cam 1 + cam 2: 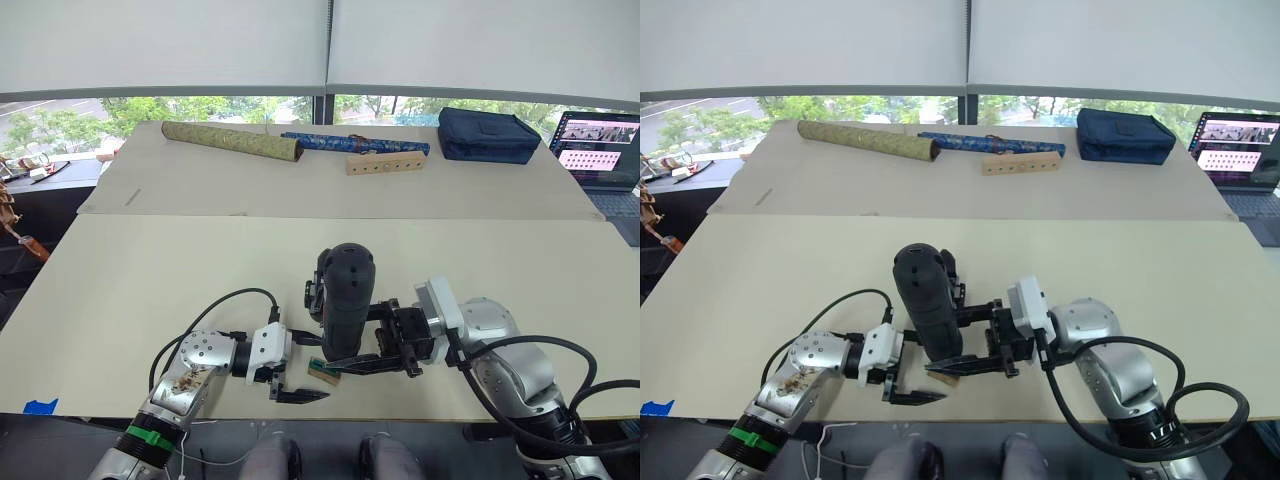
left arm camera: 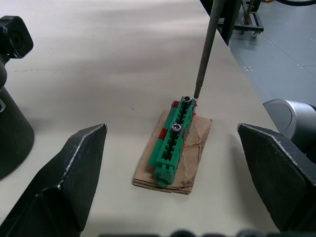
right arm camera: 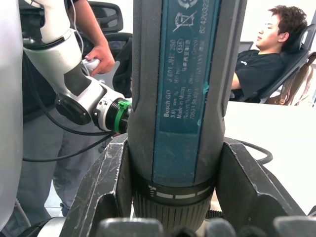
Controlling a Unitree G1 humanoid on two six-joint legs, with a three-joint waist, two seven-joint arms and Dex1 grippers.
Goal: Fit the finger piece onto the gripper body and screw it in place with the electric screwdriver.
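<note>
With the right gripper clamped on the thick dark cylindrical electric screwdriver and the left gripper spread wide, the robot should keep the thin metal bit plumb over the screw at the green plastic holder's twelve o'clock end — slowly.

Far table edge: olive-green patterned roll, blue patterned roll beside it, and a wooden block with a row of holes just in front of the blue roll. Navy zipped pouch to the right; open laptop at far right. Near edge: green slotted strip holding two screws, on a cardboard scrap. Seated person in black shirt behind.
</note>
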